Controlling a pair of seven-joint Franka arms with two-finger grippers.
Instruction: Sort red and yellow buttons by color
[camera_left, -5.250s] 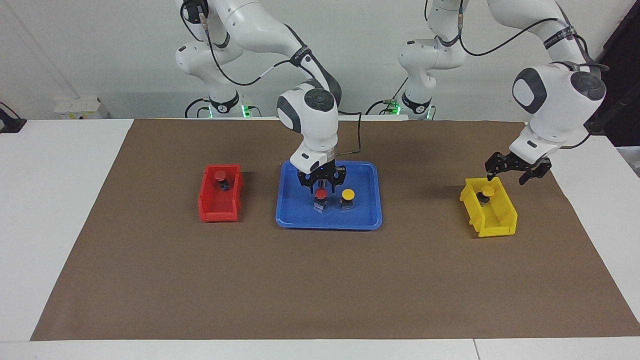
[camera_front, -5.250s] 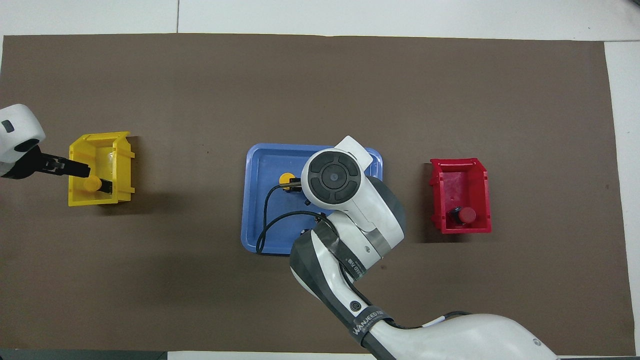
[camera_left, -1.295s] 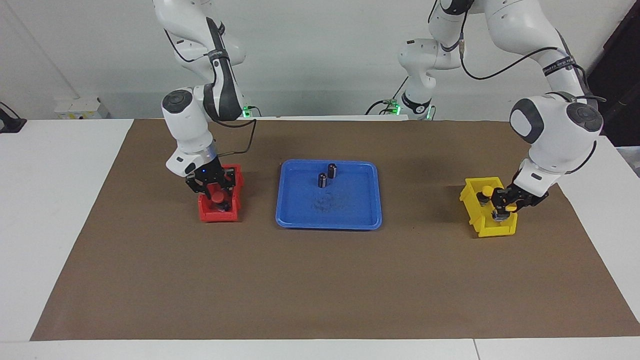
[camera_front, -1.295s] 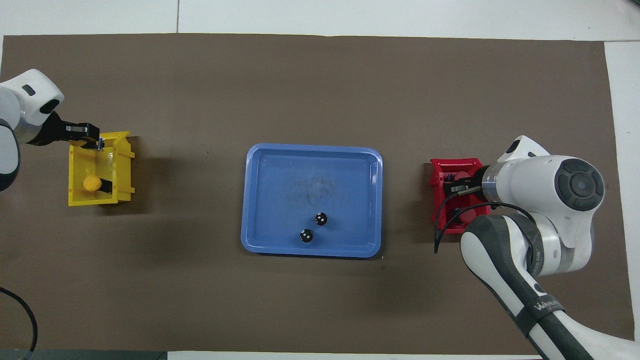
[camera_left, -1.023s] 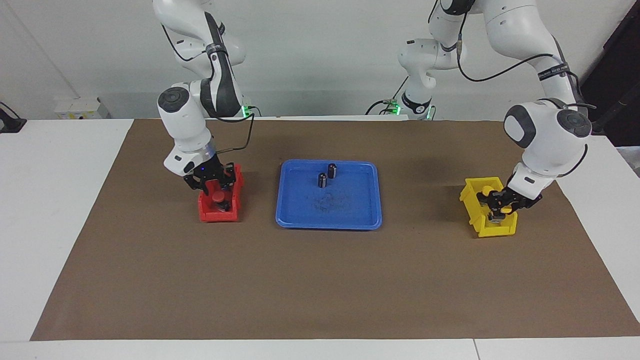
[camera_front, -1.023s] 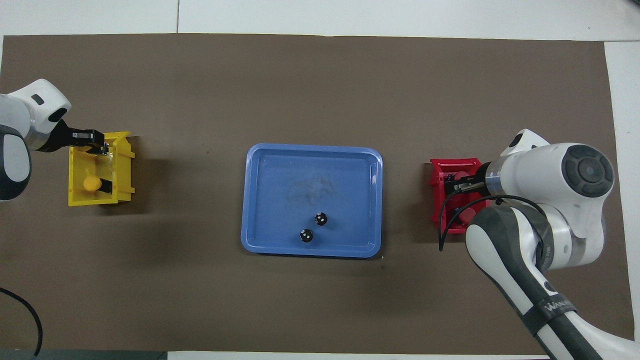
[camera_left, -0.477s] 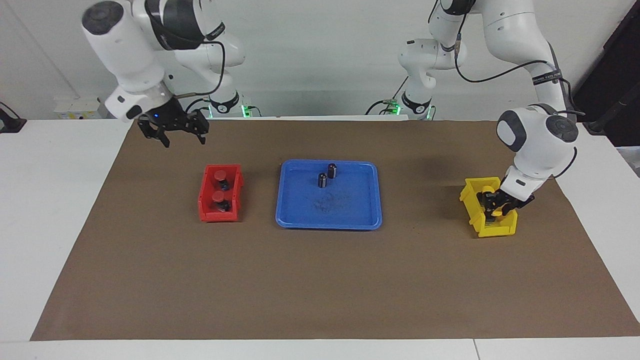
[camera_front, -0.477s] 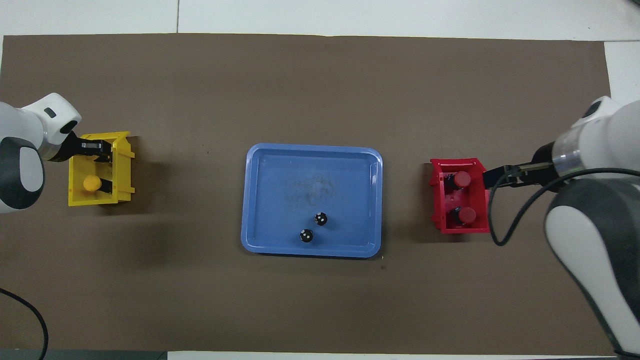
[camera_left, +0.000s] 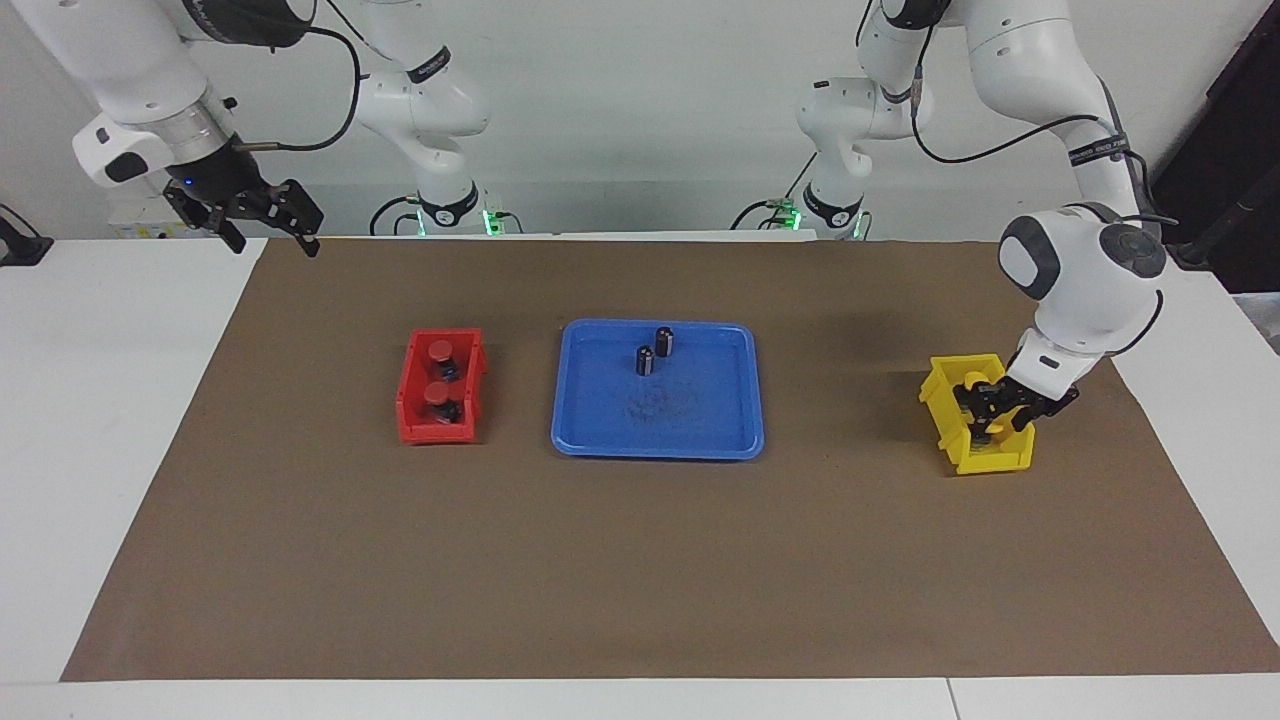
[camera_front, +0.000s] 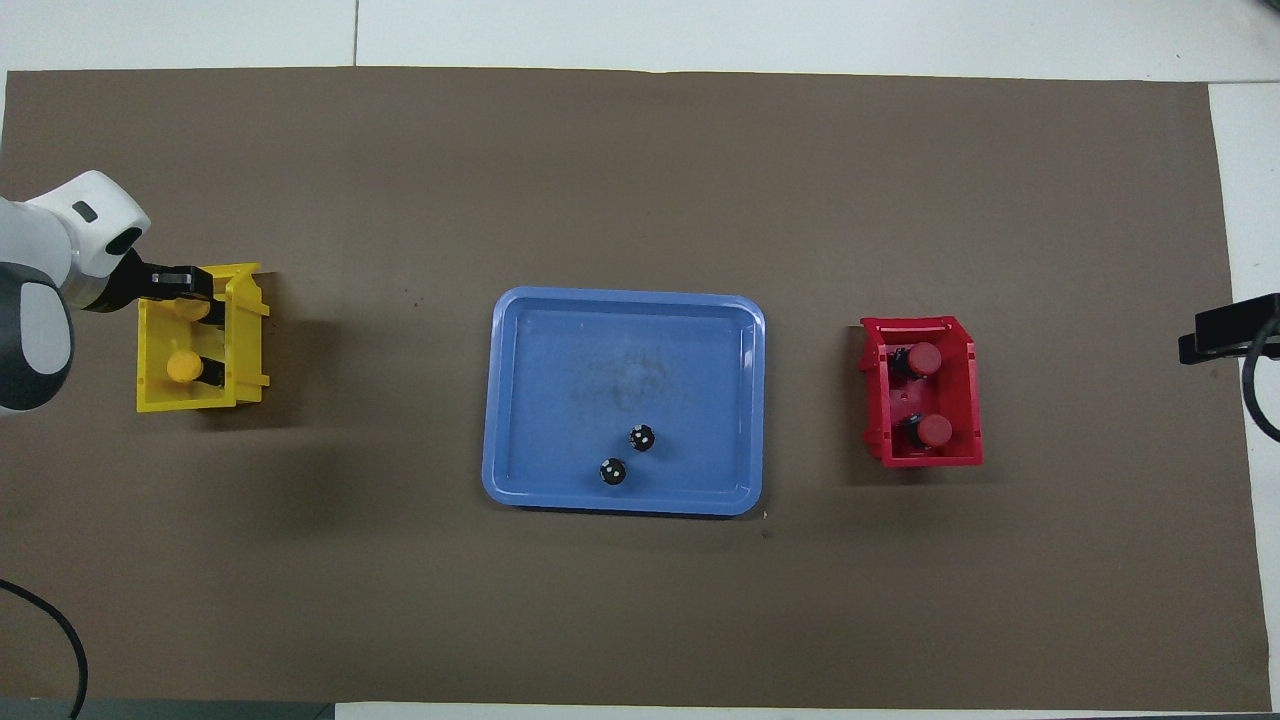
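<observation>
Both red buttons sit in the red bin, left of centre in the facing view: one red button higher in the frame, the other red button just below it. Both stand with caps up.

My right claw hangs in the air at the upper left of the facing view, over the table's edge by the corner of the brown mat. Its fingers are spread wide and hold nothing.

My left claw is down inside the yellow bin at the right of the facing view. A yellow button lies between its fingers; I cannot tell whether they grip it. The second yellow button sits lower in the overhead frame, same bin.

Blue tray at centre: two dark cylinders upright, close together.
</observation>
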